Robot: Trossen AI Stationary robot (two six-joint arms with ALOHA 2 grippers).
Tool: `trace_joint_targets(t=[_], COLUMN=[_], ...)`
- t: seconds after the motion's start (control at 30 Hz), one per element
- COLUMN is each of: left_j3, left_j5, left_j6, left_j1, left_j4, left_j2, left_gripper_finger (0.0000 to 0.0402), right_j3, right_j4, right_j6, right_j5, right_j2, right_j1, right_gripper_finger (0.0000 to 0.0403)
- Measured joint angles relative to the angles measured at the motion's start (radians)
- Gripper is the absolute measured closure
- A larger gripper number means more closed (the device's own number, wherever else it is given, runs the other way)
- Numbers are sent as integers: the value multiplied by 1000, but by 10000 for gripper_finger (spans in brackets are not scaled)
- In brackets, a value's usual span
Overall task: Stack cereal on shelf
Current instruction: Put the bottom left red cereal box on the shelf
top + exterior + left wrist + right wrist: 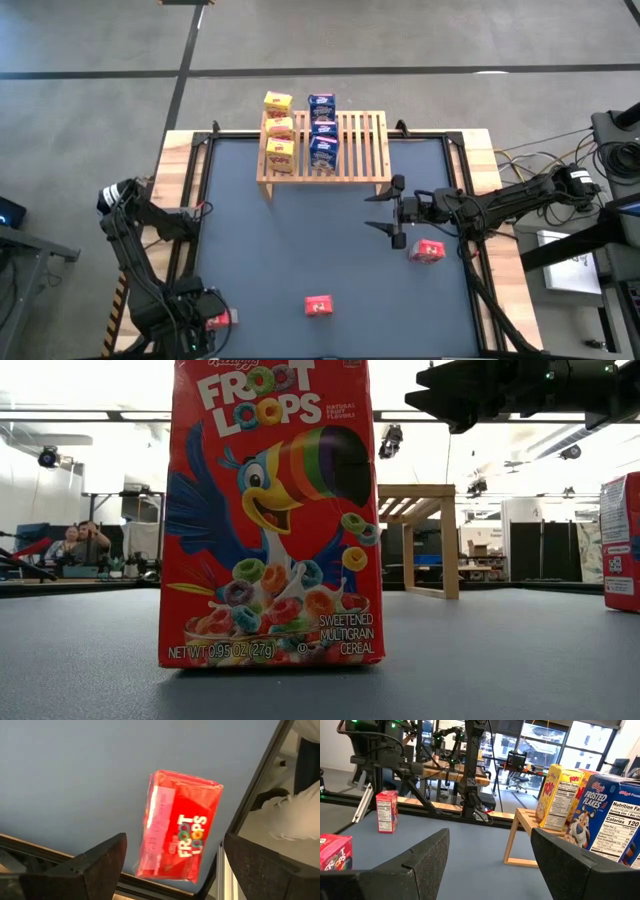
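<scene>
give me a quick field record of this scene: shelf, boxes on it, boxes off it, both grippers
shelf: wooden slatted shelf at the table's far edge
on shelf: three yellow boxes in a row at its left end, three blue boxes in a row beside them
off shelf: three red boxes; one mid-table near the front, one on the right, one at the front-left corner
left gripper: open, over the front-left red box
right gripper: open, empty, above the table in front of the shelf's right end
</scene>
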Motion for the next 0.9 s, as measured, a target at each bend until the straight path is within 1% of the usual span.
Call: trace_joint_targets(t=[0.27,0.6,0.77,0.9], left_j3=[0,0,-2,-2], left_j5=[0,-3,-39,-76], left_j6=[27,19,24,27], left_j1=[0,0,-3,-4], left_j4=[1,-37,-35,-34], left_j2=[31,45,45,46], left_gripper_finger=[81,82,93,105], right_j3=[0,0,0,0], right_j4=[0,0,-1,-18], right_j6=[3,67,112,117], right_j5=[0,-1,-5,-10], right_j2=[0,0,0,0], right_j1=[0,1,1,13], right_gripper_finger=[133,133,133,133])
